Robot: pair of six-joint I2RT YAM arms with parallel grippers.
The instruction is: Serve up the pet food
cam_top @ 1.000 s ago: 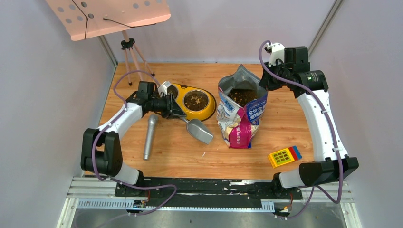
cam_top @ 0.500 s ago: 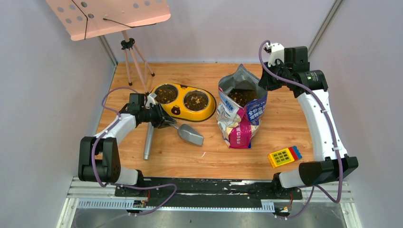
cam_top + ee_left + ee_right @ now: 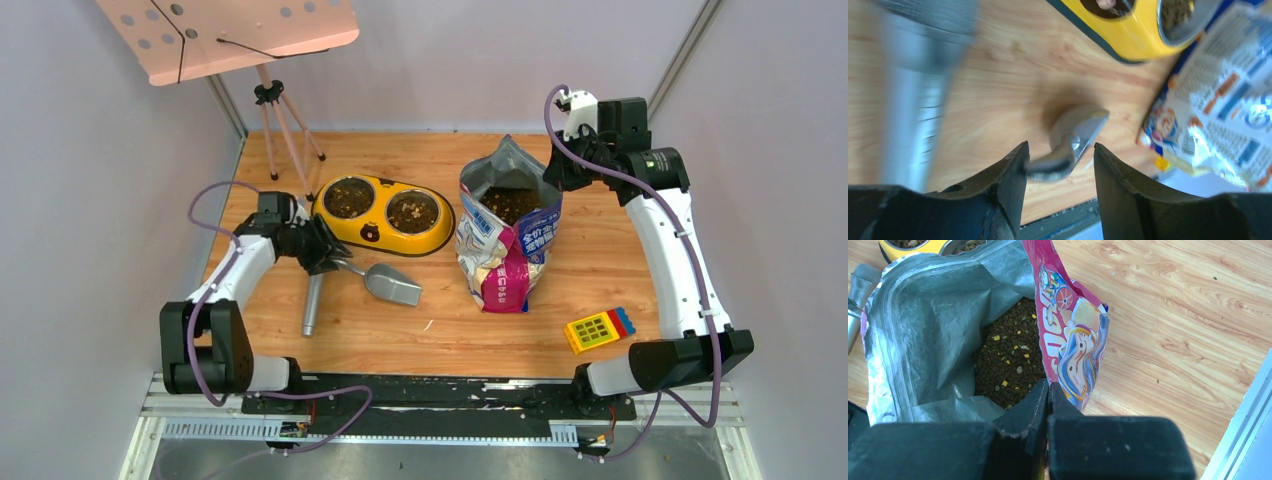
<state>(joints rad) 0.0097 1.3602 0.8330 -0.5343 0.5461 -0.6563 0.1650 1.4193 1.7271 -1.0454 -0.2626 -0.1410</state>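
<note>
The pet food (image 3: 1010, 360), dark brown kibble flecked with a few pale pieces, lies deep inside an open foil-lined bag (image 3: 505, 255) that stands just right of centre in the overhead view. Smaller portions fill both bowls of the yellow feeder (image 3: 378, 212), immediately left of the bag. The right gripper (image 3: 1048, 385) sits at the bag's upper right rim, its fingers pressed together on the edge of the pink printed wall and holding the mouth open. A grey metal scoop (image 3: 390, 284) is tilted over the wooden table (image 3: 600, 260) below the feeder, with its bowl toward the bag and its handle toward the left of the frame. The left gripper (image 3: 1059, 150) frames that handle with its jaws parted. The wrist view is blurred, so contact between either finger and the handle cannot be judged. A grey microphone-like cylinder (image 3: 314, 300) lies just left of the scoop. A yellow keypad block (image 3: 598, 329) rests at the lower right, well apart from the bag.
</note>
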